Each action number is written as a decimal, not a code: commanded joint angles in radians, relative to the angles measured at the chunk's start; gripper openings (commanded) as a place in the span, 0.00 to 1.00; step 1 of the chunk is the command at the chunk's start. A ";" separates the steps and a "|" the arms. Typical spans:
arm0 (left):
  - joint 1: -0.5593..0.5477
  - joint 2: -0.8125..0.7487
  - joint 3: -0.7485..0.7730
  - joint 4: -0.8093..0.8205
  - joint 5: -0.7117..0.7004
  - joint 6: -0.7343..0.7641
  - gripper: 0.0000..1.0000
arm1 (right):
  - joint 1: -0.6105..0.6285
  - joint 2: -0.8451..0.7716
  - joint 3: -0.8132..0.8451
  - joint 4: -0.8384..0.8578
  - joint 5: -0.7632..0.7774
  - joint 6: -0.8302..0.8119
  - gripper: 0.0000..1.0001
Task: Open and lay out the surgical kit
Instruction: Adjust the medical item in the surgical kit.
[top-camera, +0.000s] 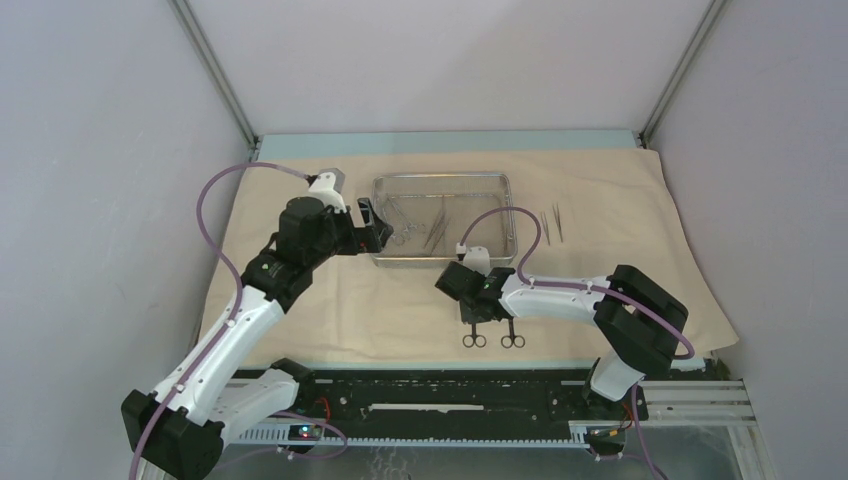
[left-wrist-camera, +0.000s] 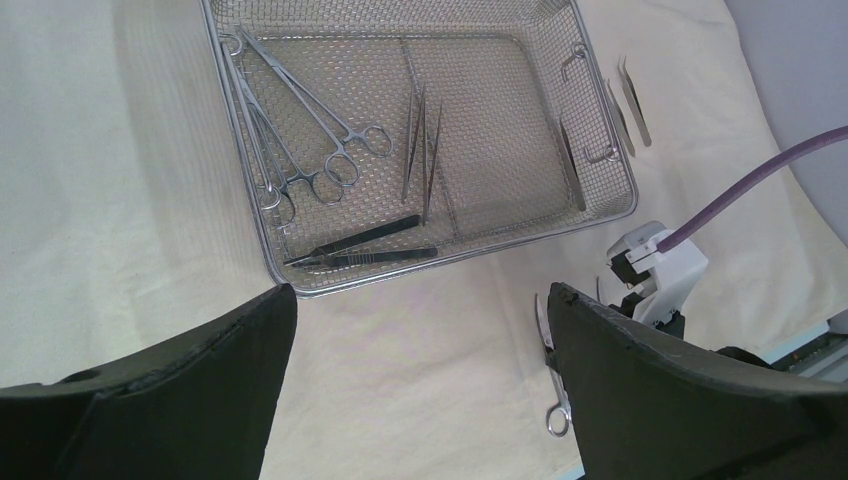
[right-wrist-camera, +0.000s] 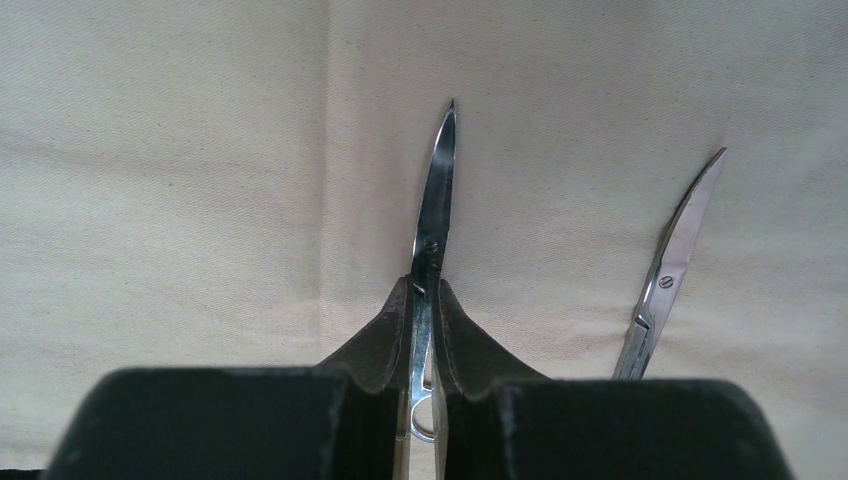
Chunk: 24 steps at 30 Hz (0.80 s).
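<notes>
Lay straight steel scissors (right-wrist-camera: 439, 190), clamped in right gripper (right-wrist-camera: 423, 292), parallel beside curved steel scissors (right-wrist-camera: 675, 250); touchdown possibly incomplete; left gripper (left-wrist-camera: 420, 295) agape.

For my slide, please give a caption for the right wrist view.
Right gripper shut on straight scissors; curved scissors lie beside on cloth.

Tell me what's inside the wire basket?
Ring-handled clamps along the left side, thin tweezers in the middle, dark tweezers near the front wall. From above, the left claw hides part of the basket edge.
</notes>
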 joint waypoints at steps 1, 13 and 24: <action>0.004 -0.008 -0.034 0.033 -0.005 -0.008 1.00 | 0.010 0.000 0.023 0.009 0.022 -0.012 0.13; 0.004 -0.014 -0.033 0.033 0.001 -0.010 1.00 | 0.007 -0.047 -0.023 -0.016 0.045 0.006 0.13; 0.004 -0.009 -0.032 0.035 0.003 -0.010 1.00 | 0.000 -0.060 -0.026 -0.022 0.045 -0.002 0.13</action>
